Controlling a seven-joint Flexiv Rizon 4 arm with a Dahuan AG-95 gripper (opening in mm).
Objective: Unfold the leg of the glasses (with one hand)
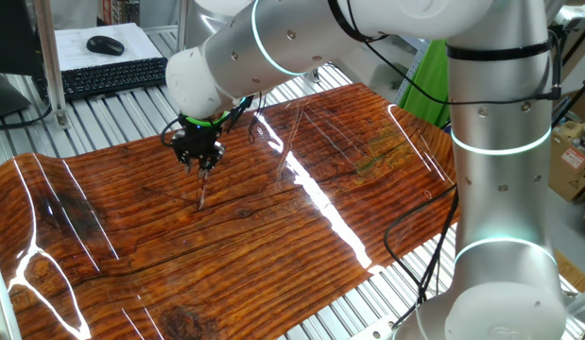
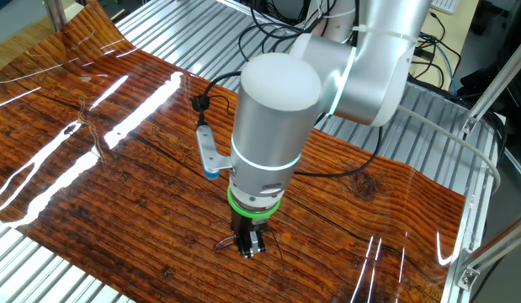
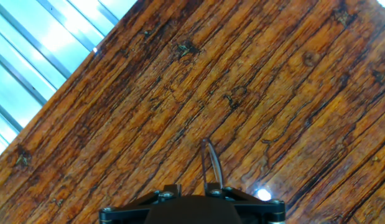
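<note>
My gripper point(image 1: 199, 162) hangs over the left middle of the wood-grain mat point(image 1: 273, 246). In the other fixed view the gripper point(image 2: 250, 246) is low over the mat. Thin dark wire curves of the glasses point(image 2: 223, 244) show on both sides of its fingertips, so it looks shut on the frame. In one fixed view a thin dark wire, apparently the leg point(image 1: 200, 189), points down from the fingers toward the mat. In the hand view a thin dark wire loop of the glasses point(image 3: 209, 158) rises beside the right finger of the gripper point(image 3: 192, 188). The lenses are mostly hidden.
The mat lies on a ribbed metal table point(image 1: 131, 123), with bright glare streaks point(image 1: 320, 203) across it. A keyboard point(image 1: 112, 76) and mouse point(image 1: 105, 44) sit at the back left. A black cable point(image 1: 415, 217) crosses the mat's right edge. A cardboard box point(image 1: 571, 161) stands far right.
</note>
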